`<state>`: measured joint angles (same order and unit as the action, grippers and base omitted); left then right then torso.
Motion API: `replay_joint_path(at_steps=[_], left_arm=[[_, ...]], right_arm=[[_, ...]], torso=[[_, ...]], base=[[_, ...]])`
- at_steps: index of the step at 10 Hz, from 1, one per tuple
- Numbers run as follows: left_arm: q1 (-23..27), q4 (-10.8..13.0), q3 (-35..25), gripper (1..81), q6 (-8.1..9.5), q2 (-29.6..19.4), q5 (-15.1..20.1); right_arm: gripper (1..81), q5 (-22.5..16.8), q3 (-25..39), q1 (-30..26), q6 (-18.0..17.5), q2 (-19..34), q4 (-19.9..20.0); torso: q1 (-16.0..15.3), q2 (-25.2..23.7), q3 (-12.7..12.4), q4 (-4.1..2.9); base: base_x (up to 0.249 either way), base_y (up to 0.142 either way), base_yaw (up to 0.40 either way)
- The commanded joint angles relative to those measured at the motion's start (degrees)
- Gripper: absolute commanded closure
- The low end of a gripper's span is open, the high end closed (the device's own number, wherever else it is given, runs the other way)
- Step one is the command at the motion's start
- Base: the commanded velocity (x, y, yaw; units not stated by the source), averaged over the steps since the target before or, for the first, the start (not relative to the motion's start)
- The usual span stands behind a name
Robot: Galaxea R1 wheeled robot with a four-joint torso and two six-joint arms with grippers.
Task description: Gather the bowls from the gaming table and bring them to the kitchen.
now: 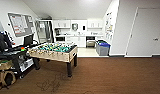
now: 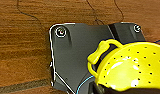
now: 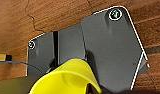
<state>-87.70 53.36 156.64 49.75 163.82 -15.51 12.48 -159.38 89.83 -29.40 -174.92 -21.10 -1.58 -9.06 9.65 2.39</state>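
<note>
**Yellow bowl rides above brown floor, kitchen ahead**

Whether either arm's fingers are clenched or released cannot be told. A glossy yellow perforated bowl [image 2: 132, 67] with a looped handle hangs over brown wood-grain floor; a smooth yellow curved piece [image 3: 68, 77] shows by the right wrist. Ahead, past the green-field football table [image 1: 56, 50] on dark legs, lies the white-cabinet kitchen [image 1: 76, 31].

Brown wood-grain floor [image 1: 116, 75] carries the foosball table [image 1: 54, 51] and a cluttered black cart [image 1: 13, 58].
</note>
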Motion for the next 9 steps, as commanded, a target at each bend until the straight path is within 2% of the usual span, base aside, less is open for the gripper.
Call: replay_joint_path(at_steps=[1, 9], left_arm=[[2.31, 0.43, 0.34, 81.1, 0.08, -1.12, 1.44], [2.05, 0.43, 0.25, 81.1, 0.08, -1.03, 1.36]], right_arm=[[81.1, -2.02, 0.04, -2.42, 0.22, 0.07, -0.08], [81.1, -2.02, 0.04, -2.86, 0.22, -0.10, -0.08]], torso=[[0.00, 0.00, 0.00, 0.00], [0.02, 0.00, 0.00, 0.00]], base=[[0.087, 0.000, 0.000], [0.094, 0.000, 0.000]])
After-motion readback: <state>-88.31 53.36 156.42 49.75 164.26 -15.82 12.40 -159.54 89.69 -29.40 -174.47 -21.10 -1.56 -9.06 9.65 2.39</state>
